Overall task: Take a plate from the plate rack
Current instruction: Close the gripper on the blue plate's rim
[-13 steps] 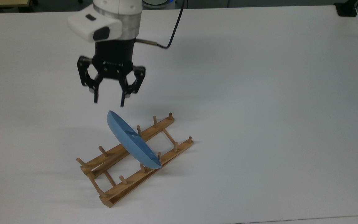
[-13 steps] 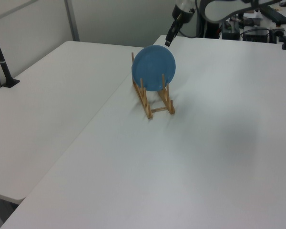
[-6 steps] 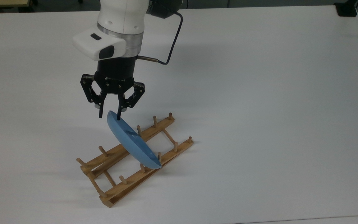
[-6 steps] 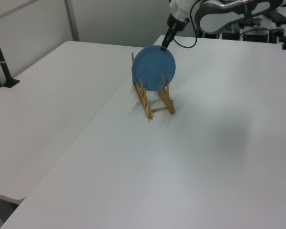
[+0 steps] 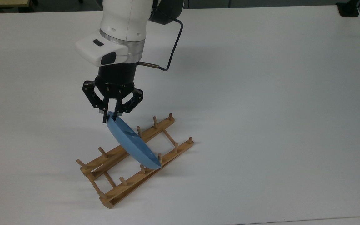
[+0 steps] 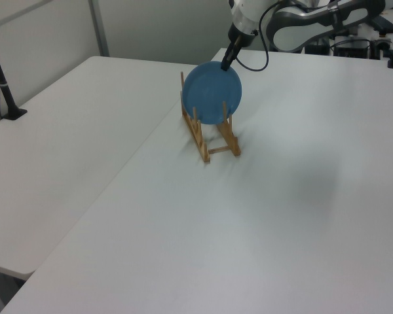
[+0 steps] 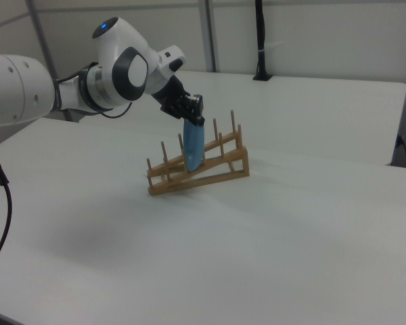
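Rack: the light-brown wooden plate rack point(image 5: 135, 162), two long rails joined by thin crossbars with short upright pegs, sits nearest me in the top view, lying slantwise on the white table point(image 5: 277, 109). In the right view point(image 7: 199, 169) I see it sloping up toward the right view's right.
Plate: the round, shallow, light-blue plate point(image 5: 131, 144) stands on edge between pegs about midway along the rack, its lower rim down at the near rail and its upper rim leaning up toward the top view's left. From the left view point(image 6: 211, 93) I see its broad round face above the rails; from the right view point(image 7: 193, 145) it is a thin upright sliver.
Gripper: the black two-finger gripper point(image 5: 110, 118) points down at the plate's top rim, one finger on each side of it. I read the jaws as drawn nearly together, pinching that rim. In the left view point(image 6: 225, 65) its tip meets the plate's top edge.
Arm: beyond it I see the white arm point(image 5: 123, 28) and a black cable point(image 5: 175, 43) looping off the wrist.
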You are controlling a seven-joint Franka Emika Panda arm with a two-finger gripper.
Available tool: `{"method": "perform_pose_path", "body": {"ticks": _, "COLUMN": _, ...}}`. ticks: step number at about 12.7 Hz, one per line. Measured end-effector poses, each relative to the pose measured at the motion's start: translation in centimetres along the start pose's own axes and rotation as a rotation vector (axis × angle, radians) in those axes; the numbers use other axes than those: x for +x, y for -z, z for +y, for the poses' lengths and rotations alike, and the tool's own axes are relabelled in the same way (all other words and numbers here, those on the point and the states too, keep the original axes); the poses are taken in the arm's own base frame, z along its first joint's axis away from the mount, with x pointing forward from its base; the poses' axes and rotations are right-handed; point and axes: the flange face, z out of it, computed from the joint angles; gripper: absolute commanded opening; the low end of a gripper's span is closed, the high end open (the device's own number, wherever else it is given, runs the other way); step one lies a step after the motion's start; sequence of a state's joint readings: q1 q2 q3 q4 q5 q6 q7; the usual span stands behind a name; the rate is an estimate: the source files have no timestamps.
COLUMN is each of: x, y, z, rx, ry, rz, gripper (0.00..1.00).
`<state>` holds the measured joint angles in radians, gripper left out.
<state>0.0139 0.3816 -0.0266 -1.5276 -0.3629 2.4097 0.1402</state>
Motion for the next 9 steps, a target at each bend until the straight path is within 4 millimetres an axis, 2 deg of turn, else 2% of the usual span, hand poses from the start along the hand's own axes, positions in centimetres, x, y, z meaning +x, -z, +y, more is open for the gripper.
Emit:
{"method": "perform_pose_path", "body": {"ticks": 2, "x": 0.1, "y": 0.1, "z": 0.2, "rx": -0.002, "ry": -0.002, "rz": 0.003, "gripper": 0.05}}
{"method": "perform_pose_path", "body": {"ticks": 6, "x": 0.5, "y": 0.7, "z": 1.0, "rx": -0.02, "ry": -0.002, "rz": 0.018, "gripper": 0.01}}
{"method": "perform_pose_path", "body": {"ticks": 9, "x": 1.3, "y": 2.4, "z": 1.9, "rx": -0.055, "ry": 0.015, "rz": 0.052, "gripper": 0.01}}
